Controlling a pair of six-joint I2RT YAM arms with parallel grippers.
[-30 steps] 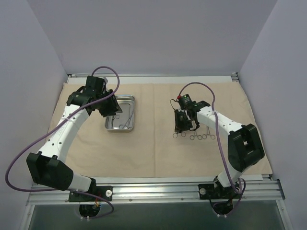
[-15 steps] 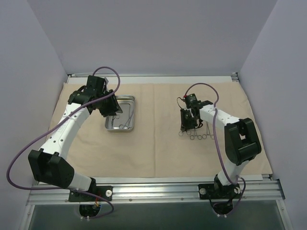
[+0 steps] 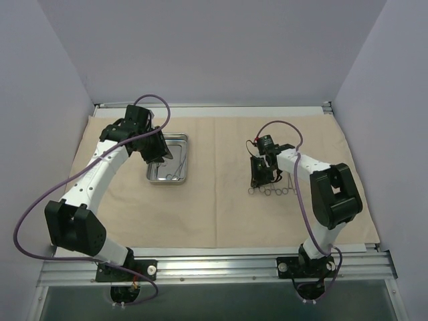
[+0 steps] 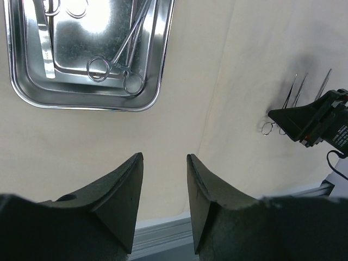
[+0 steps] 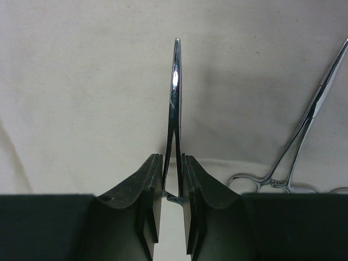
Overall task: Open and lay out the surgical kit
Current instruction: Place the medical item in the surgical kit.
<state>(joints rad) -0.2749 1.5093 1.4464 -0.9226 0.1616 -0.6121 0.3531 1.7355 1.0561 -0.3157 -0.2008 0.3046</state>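
A thin forceps (image 5: 175, 98) is clamped in the pincer (image 5: 172, 161) over the cloth (image 5: 76, 81); a second forceps (image 5: 307, 128) is laid alongside.

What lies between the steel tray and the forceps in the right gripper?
Only bare beige cloth, crossed by a fold crease, separates the steel tray from the forceps pinched in the right gripper. The top external view shows this.

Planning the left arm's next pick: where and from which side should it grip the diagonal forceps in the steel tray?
Probably grip the forceps across the thin shanks just beyond the rings, coming straight down: it lies flat on the tray floor, and the raised rim blocks a sideways approach.
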